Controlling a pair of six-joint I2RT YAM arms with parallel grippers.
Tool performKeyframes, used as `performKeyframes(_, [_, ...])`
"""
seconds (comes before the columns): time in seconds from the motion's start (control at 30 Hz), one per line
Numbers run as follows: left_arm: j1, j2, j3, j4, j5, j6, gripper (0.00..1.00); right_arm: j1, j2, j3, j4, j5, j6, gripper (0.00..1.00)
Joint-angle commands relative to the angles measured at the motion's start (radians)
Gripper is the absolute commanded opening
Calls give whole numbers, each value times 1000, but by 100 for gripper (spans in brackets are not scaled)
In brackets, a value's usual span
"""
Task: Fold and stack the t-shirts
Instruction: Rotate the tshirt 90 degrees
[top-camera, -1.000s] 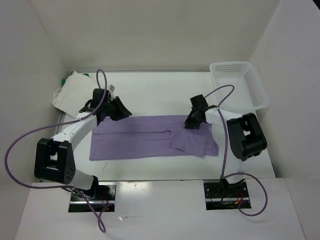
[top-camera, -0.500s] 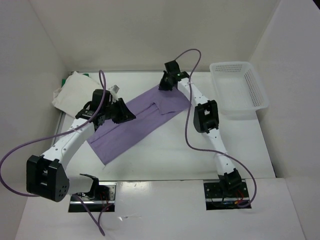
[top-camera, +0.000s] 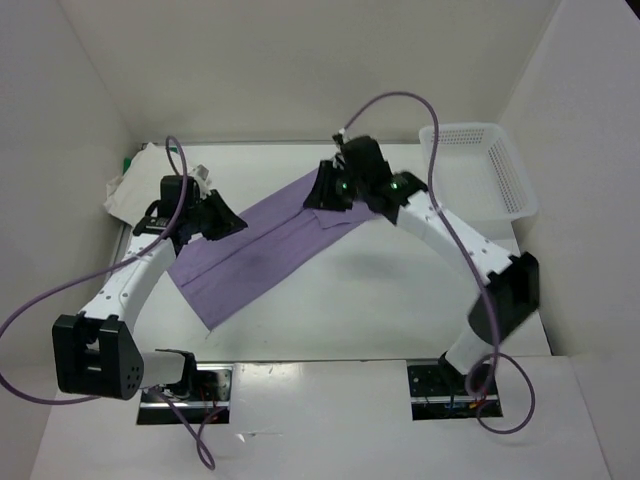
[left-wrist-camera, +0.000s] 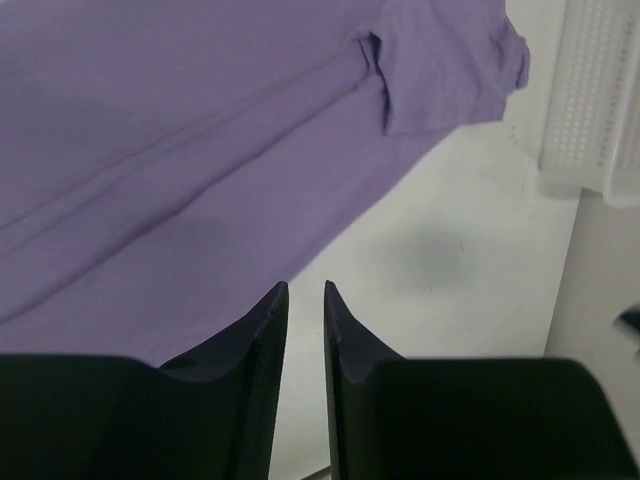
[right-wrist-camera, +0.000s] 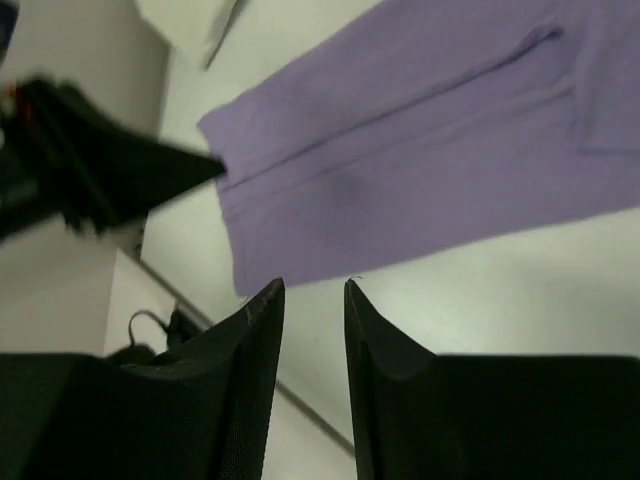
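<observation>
The lavender t-shirt (top-camera: 260, 255) lies folded into a long strip, running diagonally from near left to far right. It also shows in the left wrist view (left-wrist-camera: 200, 150) and the right wrist view (right-wrist-camera: 420, 170). My right gripper (top-camera: 318, 197) hovers over the strip's far right end, open, with nothing between its fingers (right-wrist-camera: 315, 282). My left gripper (top-camera: 238, 228) hangs over the strip's left part, its jaws a narrow gap apart and empty (left-wrist-camera: 305, 285). The white t-shirt (top-camera: 135, 190) lies crumpled at the far left. A bit of green t-shirt (top-camera: 128, 162) peeks out behind it.
A white perforated basket (top-camera: 458, 130) stands at the far right corner, seen in the left wrist view too (left-wrist-camera: 600, 100). White walls close in the table on three sides. Bare table lies in front of the purple strip.
The right gripper swung the shirt's right end toward the back, turning the strip diagonal, then opened and let go. The left gripper shifted a little to the left.
</observation>
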Motion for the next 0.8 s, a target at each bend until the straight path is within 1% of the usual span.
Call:
performKeyframes(0.0, [41, 17, 12, 22, -13, 36, 28, 42, -72, -380, 303, -104, 115, 36])
performKeyframes(0.03, [42, 36, 12, 22, -13, 36, 29, 59, -60, -424, 333, -146, 138, 36])
performKeyframes(0.07, [42, 48, 12, 22, -13, 45, 29, 97, -46, -456, 357, -146, 176, 36])
performKeyframes(0.1, [42, 60, 12, 32, -13, 45, 29, 117, -32, -503, 406, -146, 193, 39])
performKeyframes(0.13, [42, 82, 12, 45, -13, 45, 29, 130, -8, -524, 434, -137, 211, 40])
performKeyframes(0.17, [42, 94, 12, 54, -13, 45, 29, 139, 3, -562, 500, -126, 250, 43])
performKeyframes(0.23, [42, 94, 2, 72, 0, 36, 30, 139, 42, -588, 546, -93, 291, 47])
performKeyframes(0.27, [42, 94, 2, 84, 10, 36, 30, 139, 55, -588, 560, -80, 320, 49])
performKeyframes(0.3, [42, 94, 2, 85, 10, 36, 31, 139, 71, -588, 581, -71, 330, 54])
performKeyframes(0.37, [42, 94, -24, 104, 20, 36, 33, 139, 127, -567, 594, -51, 363, 58])
performKeyframes(0.43, [42, 94, -35, 104, 30, 36, 33, 139, 202, -515, 603, -40, 373, 61])
performKeyframes(0.53, [42, 94, -35, 104, 40, 36, 33, 139, 287, -467, 621, -49, 429, 61])
performKeyframes(0.6, [42, 94, -35, 114, 49, 45, 34, 148, 325, -426, 622, -40, 463, 56])
performKeyframes(0.67, [42, 108, -35, 126, 59, 45, 34, 148, 385, -395, 599, -31, 475, 48])
performKeyframes(0.7, [42, 108, -11, 126, 59, 54, 34, 148, 402, -372, 576, -31, 485, 33])
performKeyframes(0.77, [32, 140, 15, 126, 59, 63, 34, 148, 415, -372, 566, -20, 494, 19])
